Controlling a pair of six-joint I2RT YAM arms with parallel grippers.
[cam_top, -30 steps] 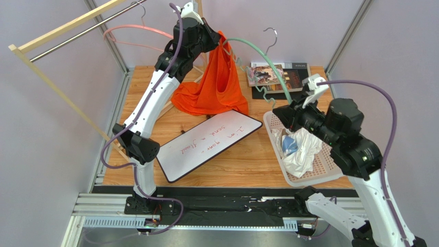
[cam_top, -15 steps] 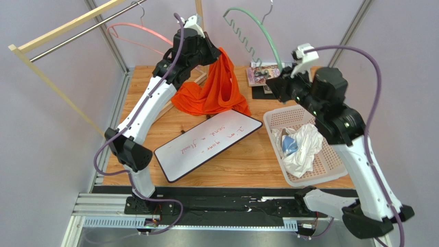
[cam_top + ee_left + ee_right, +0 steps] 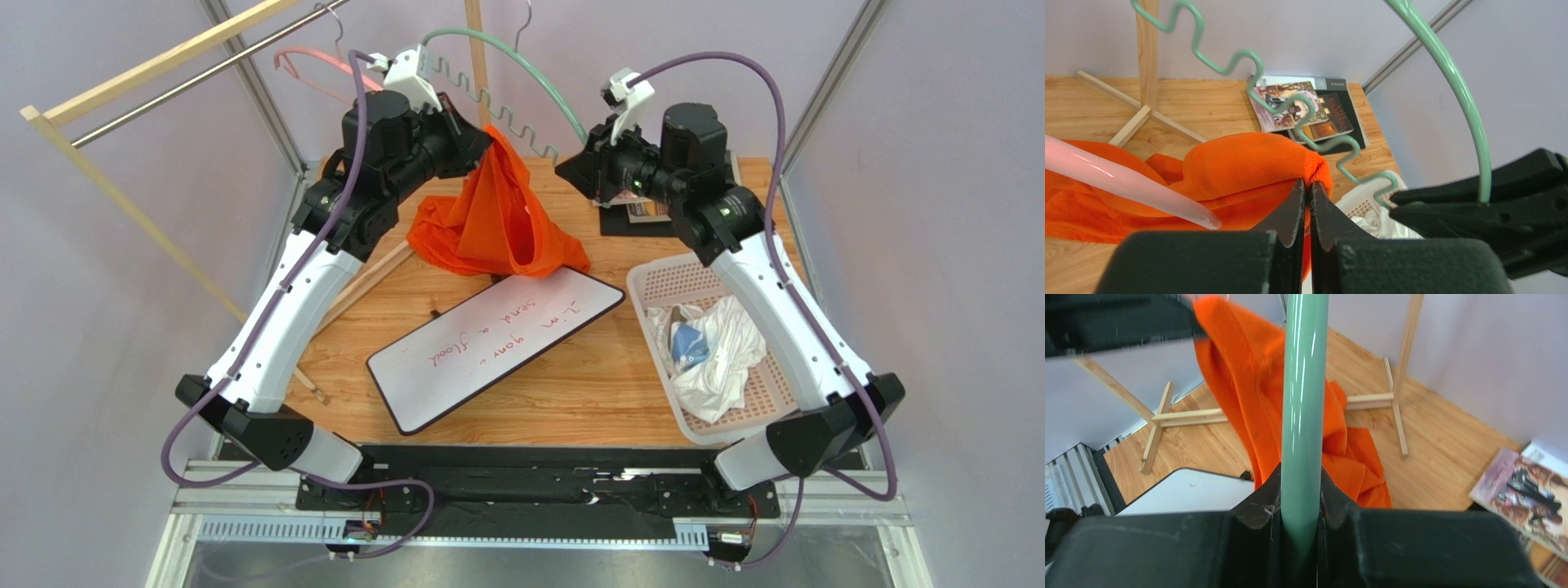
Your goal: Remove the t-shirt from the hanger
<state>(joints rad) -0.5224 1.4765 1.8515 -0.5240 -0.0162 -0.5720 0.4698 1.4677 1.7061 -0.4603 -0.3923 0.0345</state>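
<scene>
The orange t-shirt [image 3: 501, 221] hangs in a bunch from my left gripper [image 3: 481, 137], its lower part on the wooden table. My left gripper [image 3: 1308, 187] is shut on a fold of the orange t-shirt [image 3: 1247, 165]. The green hanger [image 3: 515, 64] is held high in the air, clear of the shirt, its wavy bar [image 3: 1290, 110] beside the cloth. My right gripper [image 3: 574, 168] is shut on the green hanger's arm [image 3: 1304, 392], with the orange t-shirt [image 3: 1247, 373] behind it.
A pink hanger [image 3: 321, 61] hangs on the wooden rack [image 3: 160, 59] at the back left; its tip [image 3: 1125, 187] crosses the left wrist view. A whiteboard [image 3: 491, 343] lies mid-table. A white basket [image 3: 761, 404] with cloths stands right, books [image 3: 1303, 110] behind.
My right gripper has moved the green hanger back and to the left, out of the shirt. My left arm has shifted left and nearer, still holding the shirt, which now hangs free of the hanger.
</scene>
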